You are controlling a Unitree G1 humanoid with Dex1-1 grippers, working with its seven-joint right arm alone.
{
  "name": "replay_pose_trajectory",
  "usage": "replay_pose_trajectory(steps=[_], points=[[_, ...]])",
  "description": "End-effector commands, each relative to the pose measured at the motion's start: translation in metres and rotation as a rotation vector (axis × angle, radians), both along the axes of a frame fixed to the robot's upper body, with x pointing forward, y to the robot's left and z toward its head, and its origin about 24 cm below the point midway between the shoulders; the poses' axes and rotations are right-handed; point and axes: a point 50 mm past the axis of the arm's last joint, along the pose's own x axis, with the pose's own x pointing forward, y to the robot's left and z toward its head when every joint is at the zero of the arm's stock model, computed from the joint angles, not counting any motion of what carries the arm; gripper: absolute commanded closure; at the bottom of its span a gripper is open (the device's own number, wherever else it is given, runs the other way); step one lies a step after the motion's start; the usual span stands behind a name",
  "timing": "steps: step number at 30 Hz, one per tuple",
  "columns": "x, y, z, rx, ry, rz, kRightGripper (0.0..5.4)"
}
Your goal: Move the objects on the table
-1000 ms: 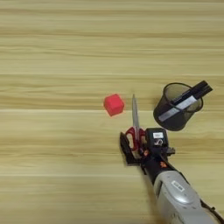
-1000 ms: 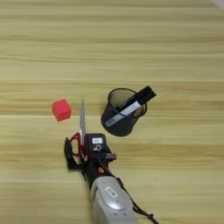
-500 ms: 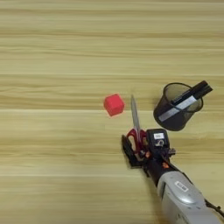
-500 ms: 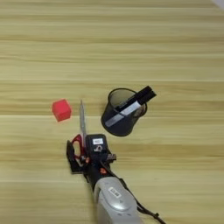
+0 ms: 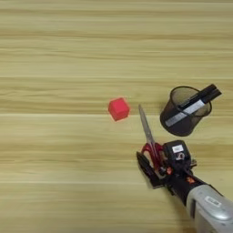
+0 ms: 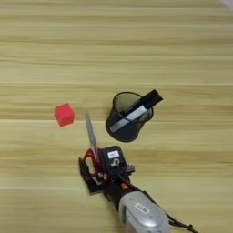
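Scissors (image 5: 149, 136) lay flat on the table (image 5: 54, 54), blades toward the cube (image 5: 119, 108); the gripper (image 5: 157, 166) straddled their red handles, fingers shut, seemingly grasping them. Marker (image 5: 193, 106) leaned in the cup (image 5: 182, 122).

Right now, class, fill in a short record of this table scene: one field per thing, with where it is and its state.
cube: red, alone on the table, left of the blade tip
scissors: flat, blades closed, pointing away from the robot; red handles at the tool
cup: black mesh, right of the scissors
marker: leaning in the cup, black cap over the rim
tool: at the scissor handles, a black finger on either side; seemingly shut on them
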Motion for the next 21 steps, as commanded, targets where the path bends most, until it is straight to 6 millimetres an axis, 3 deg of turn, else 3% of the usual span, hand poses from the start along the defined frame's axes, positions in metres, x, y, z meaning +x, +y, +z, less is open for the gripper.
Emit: replay_pose_trajectory(steps=[1,9,21], points=[[-0.018,-0.017,-0.008,-0.069,0.109,0.008,1.55],[-0.026,-0.045,-0.007,-0.080,0.162,-0.034,1.55],[-0.023,-0.059,-0.011,-0.075,0.155,-0.131,1.55]])
